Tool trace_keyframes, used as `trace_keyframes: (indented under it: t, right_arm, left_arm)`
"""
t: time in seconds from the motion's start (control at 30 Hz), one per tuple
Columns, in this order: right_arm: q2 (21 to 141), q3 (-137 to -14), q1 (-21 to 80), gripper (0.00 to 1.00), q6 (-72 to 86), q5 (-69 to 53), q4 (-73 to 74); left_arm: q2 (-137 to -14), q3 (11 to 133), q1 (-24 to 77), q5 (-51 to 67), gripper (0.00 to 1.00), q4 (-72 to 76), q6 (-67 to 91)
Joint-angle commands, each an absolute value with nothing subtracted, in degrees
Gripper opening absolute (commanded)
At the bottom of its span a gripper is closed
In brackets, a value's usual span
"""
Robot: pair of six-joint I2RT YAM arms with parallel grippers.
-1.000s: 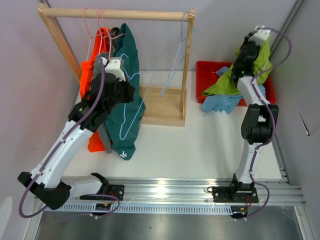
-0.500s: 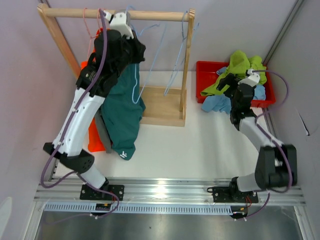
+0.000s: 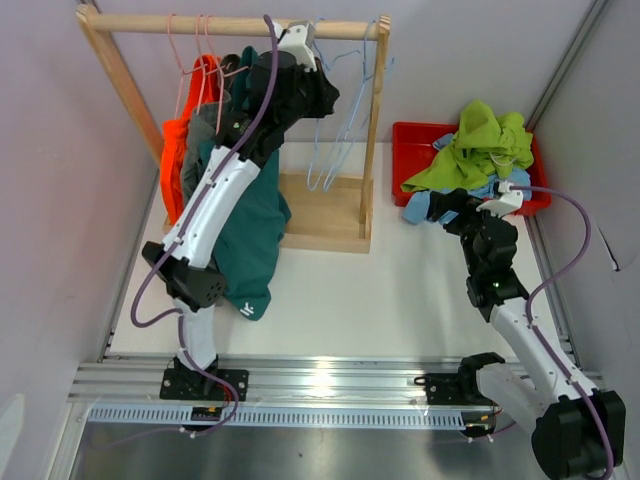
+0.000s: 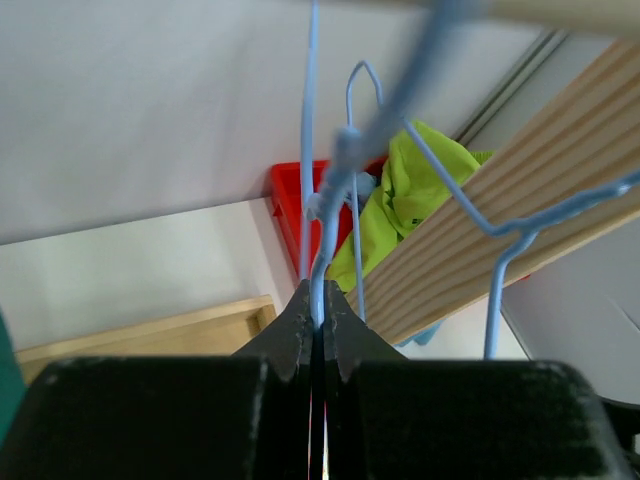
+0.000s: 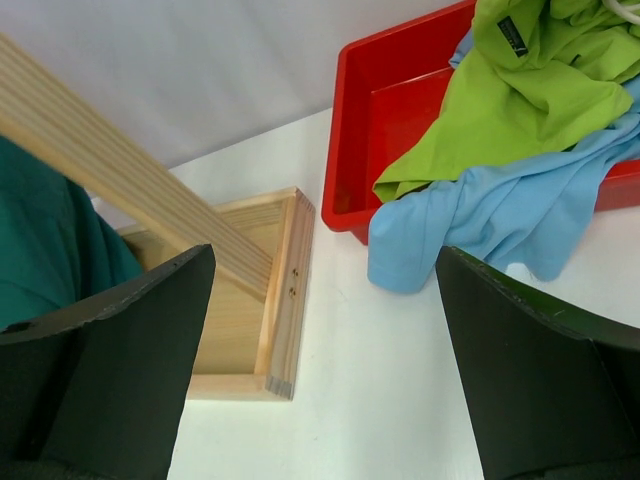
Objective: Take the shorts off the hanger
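As the left hand (image 4: 318, 300), clamped on a blue wire hanger (image 4: 325, 235), has risen to the rail (image 3: 150, 25) at upper centre, the right hand (image 5: 320, 300), jaws apart, has dropped the lime green shorts (image 5: 520, 90) in the red tray (image 5: 400, 100), while the teal shorts (image 3: 255, 225) remain racked.

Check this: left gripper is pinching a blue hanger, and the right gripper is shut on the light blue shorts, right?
Not quite: the right wrist view shows the right gripper open and empty, the light blue shorts lying apart from it. The left gripper does pinch a blue hanger.
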State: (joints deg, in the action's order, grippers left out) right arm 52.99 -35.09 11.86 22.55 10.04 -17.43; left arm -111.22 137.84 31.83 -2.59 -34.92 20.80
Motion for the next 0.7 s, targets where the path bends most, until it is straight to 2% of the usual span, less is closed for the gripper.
trace_keyframes:
  t: [0.0,0.03,0.1,0.13,0.2,0.23,0.27,0.33,0.47,0.67]
  right_arm:
    - [50.5,-34.0,12.7,1.00,23.7,10.2,-15.4]
    - [49.9,-33.8,13.1,1.00,23.7,10.2,-15.0]
    - [49.5,-33.6,13.6,0.99,23.8,10.5,-14.3]
    - [49.1,-33.6,14.2,0.99,23.9,10.6,-13.9]
    - [49.0,-33.9,15.0,1.00,24.0,11.4,-13.1]
    - [48.7,-34.4,15.9,0.99,24.1,11.9,-12.6]
    - [48.6,-34.8,16.3,0.99,23.9,13.1,-12.1]
    - [48.4,-35.4,17.1,0.99,23.7,13.9,-10.5]
    - [46.8,-35.9,18.6,0.99,23.6,14.9,-8.7]
    - [43.6,-35.5,20.1,0.99,23.7,15.4,-5.2]
  left_arm:
    - [-110.7,140.8,32.6,0.9,0.01,-33.7,23.1]
    - [-110.1,140.5,32.8,0.5,0.02,-34.3,22.9]
    - [-108.3,139.4,33.0,0.3,0.16,-35.3,21.9]
    - [-105.8,136.9,33.1,-1.5,0.31,-35.5,21.3]
    - [-101.7,133.8,33.1,-3.2,0.53,-36.6,20.6]
    - [-100.4,133.3,33.0,-3.9,0.70,-37.5,20.0]
    - [-99.2,132.8,33.1,-4.7,0.75,-38.4,19.6]
    - [-97.0,132.5,33.1,-7.4,0.82,-42.0,18.0]
    - [-89.5,128.8,32.8,-14.0,0.86,-44.1,14.4]
    - [-87.7,129.8,26.4,-15.0,0.84,-47.7,13.4]
